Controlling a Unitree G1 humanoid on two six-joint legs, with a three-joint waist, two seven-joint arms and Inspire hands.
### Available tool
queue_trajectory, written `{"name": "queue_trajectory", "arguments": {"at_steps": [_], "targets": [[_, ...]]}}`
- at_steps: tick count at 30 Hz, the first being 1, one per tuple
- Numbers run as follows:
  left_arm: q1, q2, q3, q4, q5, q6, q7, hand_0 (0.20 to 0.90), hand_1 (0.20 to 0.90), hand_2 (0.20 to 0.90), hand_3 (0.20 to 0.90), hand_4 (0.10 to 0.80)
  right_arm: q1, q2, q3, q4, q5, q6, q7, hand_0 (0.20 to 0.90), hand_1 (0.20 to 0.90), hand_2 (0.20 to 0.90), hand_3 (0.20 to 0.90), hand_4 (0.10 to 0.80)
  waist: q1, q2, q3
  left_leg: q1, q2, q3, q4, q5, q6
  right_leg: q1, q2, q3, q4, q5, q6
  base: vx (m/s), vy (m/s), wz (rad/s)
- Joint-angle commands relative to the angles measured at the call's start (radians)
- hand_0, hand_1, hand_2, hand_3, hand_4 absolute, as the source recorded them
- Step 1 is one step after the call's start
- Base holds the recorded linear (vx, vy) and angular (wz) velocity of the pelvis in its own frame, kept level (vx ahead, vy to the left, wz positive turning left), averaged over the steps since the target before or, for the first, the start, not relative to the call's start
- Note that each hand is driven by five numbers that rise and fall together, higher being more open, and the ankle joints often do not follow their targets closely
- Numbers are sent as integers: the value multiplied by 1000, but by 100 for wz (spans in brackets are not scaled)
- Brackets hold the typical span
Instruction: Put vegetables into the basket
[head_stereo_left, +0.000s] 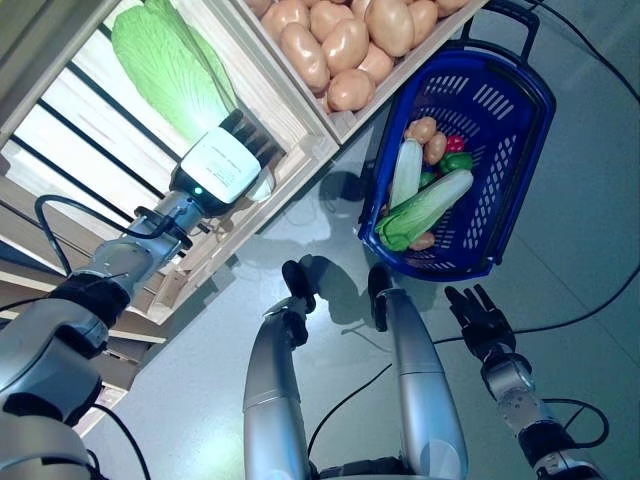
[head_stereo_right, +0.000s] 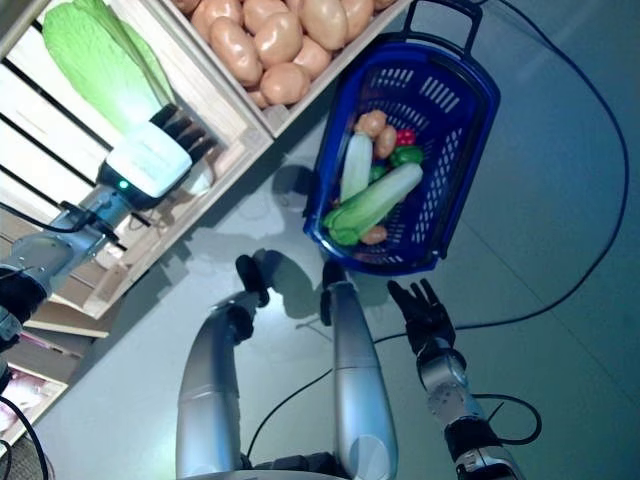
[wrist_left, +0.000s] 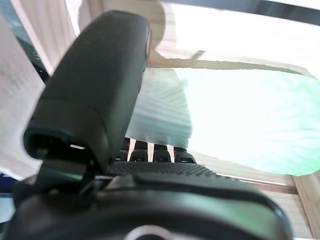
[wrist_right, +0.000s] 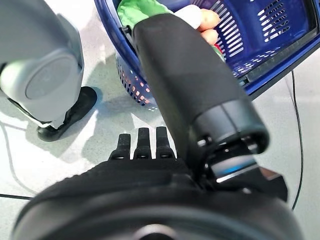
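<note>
Cabbage (head_stereo_left: 165, 60), long and pale green, lies in a wooden crate (head_stereo_left: 290, 150) on the slatted rack at the robot's left; the left hand (head_stereo_left: 232, 160) reaches into that crate at the cabbage's stalk end, its fingers straight in the left wrist view, their tips (wrist_left: 157, 155) at or just short of the white stalk, the thumb (wrist_left: 95, 90) standing clear of it, nothing clasped; whether the tips touch the stalk I cannot tell; the neighbouring crate holds a heap of potatoes (head_stereo_left: 345, 45); the blue basket (head_stereo_left: 520, 150) sits on the grey floor just beside the potato crate's corner, its black handle folded back at the far end; inside it lie a second cabbage (head_stereo_left: 425, 208), a white radish (head_stereo_left: 406, 170), a few potatoes, a green pepper (head_stereo_left: 457, 161) and something small and red (head_stereo_left: 455, 143); the right hand (head_stereo_left: 480, 315) hangs low near the basket's near end, apart from it, fingers spread and straight, holding nothing.
</note>
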Motion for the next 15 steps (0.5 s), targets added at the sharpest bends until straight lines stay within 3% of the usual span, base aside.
{"name": "queue_trajectory", "arguments": {"at_steps": [1,5,6,7,15], "targets": [[11,25,83,-14,51,39,88,900,900,900,900,800,70,-58,-28,-110,27,-58,-46,900,900,900,900,800,-2,-15,-3,8,16,-23,139,-215,-39,5,-24,-7,-91,130,21,-12,40,-2],[8,21,83,-6,53,38,96,900,900,900,900,800,72,-66,-26,-130,38,-58,-63,900,900,900,900,800,-4,-18,-3,3,16,-25,146,-219,-39,-1,-23,-4,-85,129,23,-2,17,-3],[5,18,83,4,49,38,95,554,554,554,554,569,72,-70,-25,-138,40,-56,-71,900,900,900,900,800,-6,-20,-3,8,15,-24,144,-219,-40,4,-23,-5,-90,131,25,7,22,-5],[3,17,81,4,42,42,91,300,300,300,300,400,72,-71,-24,-142,39,-56,-77,900,900,900,900,800,-8,-20,-3,11,16,-22,143,-218,-41,6,-22,-2,-90,131,25,8,21,-4],[-3,29,78,12,36,51,76,300,300,300,300,400,79,-88,-40,-154,14,-77,-88,900,900,900,900,800,-19,-22,-3,20,23,-13,159,-224,-42,14,-20,8,-86,131,23,14,11,-4]]}}
